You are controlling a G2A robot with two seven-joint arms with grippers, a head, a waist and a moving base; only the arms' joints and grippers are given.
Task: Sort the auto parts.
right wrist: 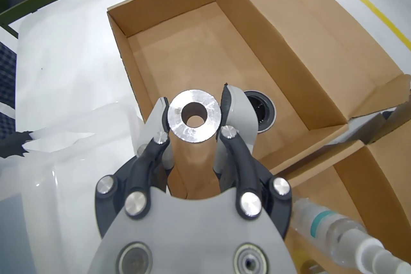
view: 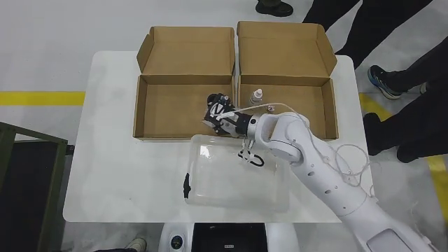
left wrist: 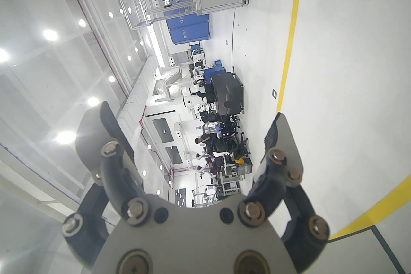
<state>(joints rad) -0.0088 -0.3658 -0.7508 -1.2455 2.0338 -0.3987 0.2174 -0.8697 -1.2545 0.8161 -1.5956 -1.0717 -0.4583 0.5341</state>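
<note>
The robot's right gripper [right wrist: 196,105] held a silver metal ring [right wrist: 188,131] clamped between its fingers above the near right corner of the left cardboard box [view: 168,108], where a black bearing [right wrist: 261,111] lay on the floor just beside the dividing wall. A small bottle [view: 255,98] stood in the right cardboard box [view: 301,105]. The left gripper [left wrist: 192,121], fingers spread and empty, pointed away from the white table [view: 112,154] toward the workshop.

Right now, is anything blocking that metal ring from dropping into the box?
Nothing visible. The right pincer holds the metal ring over the open cardboard box; a black ring lies inside, to one side.
</note>
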